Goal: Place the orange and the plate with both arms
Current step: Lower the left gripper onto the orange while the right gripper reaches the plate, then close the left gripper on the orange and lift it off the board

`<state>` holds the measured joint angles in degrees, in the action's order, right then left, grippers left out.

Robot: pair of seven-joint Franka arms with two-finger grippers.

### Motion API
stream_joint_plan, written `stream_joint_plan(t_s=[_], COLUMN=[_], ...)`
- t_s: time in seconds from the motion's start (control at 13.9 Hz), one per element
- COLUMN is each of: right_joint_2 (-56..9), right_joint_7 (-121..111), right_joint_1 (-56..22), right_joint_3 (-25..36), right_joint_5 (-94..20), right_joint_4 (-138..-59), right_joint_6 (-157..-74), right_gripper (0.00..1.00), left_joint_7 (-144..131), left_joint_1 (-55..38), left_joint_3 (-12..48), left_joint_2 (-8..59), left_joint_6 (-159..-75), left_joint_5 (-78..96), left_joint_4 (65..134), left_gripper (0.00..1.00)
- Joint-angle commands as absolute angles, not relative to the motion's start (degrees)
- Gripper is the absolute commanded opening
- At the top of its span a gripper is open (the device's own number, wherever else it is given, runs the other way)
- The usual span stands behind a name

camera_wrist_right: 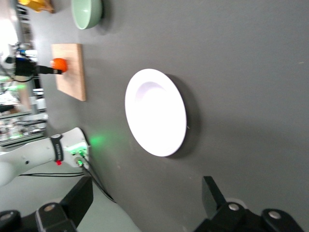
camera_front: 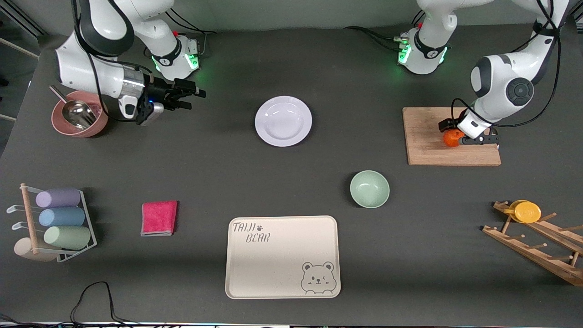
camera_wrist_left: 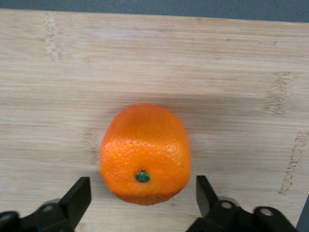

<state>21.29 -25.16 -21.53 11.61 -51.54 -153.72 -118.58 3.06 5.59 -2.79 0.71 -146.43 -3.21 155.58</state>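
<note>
**A:** Where do the left gripper (camera_wrist_left: 142, 186)'s fingers (camera_wrist_left: 79, 193) stand?

**B:** Spread, one on each side of the orange (camera_wrist_left: 145, 152), with a gap at both sides. Nothing is gripped yet.

**A:** How should the pinch go?

**B:** I'd close evenly across the widest part. The fruit is round with dimpled, slightly glossy skin and its green stem faces up. A pinch too high would likely squeeze it out, so go low and gentle, since the skin probably gives a little.

**A:** What's under it?

**B:** A flat wooden cutting board (camera_wrist_left: 145, 58) with pale, straight grain. It lies in the upper part of the front view, toward the left arm's end of the bench (camera_front: 205, 159).

**A:** And the right gripper (camera_wrist_right: 147, 186)?

**B:** Its fingers are spread too, holding nothing. It hovers over the bench beside the pink bowl (camera_front: 79, 116), facing the plate (camera_front: 283, 120).

**A:** And the plate?

**B:** It is at upper centre, smooth, shallow, white and wide-rimmed. It looks slick, so take it by the rim.
</note>
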Motion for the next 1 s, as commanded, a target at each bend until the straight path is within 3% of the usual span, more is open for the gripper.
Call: stream_joint_plan(t_s=[0.0,0.36,0.65,0.93], right_joint_2=[15.1,1.1,-9.8,-14.0], right_joint_7=[-40.9,-65.5,-77.9,-80.2], right_joint_1=[-21.9,-22.1,-22.1,-21.8], right_joint_3=[13.2,13.2,13.3,13.4], right_joint_5=[-64.4,-82.7,-91.8,-92.8], right_joint_4=[-156.9,-159.2,-159.1,-158.8], right_joint_6=[-120.0,-118.7,-110.8,-108.6], right_gripper=[1.00,1.00,1.00,1.00], left_joint_7=[4.4,3.9,3.3,3.4], left_joint_1=[5.5,5.2,4.0,4.0], left_joint_3=[-2.4,-2.0,-1.9,-1.9], left_joint_2=[-0.2,-0.3,-2.9,-8.1], left_joint_6=[-147.5,-147.1,-144.0,-122.0], left_joint_5=[-2.7,-2.6,-2.6,-2.6], left_joint_4=[155.7,155.1,153.1,140.8], left_gripper=[0.00,0.00,0.00,0.00])
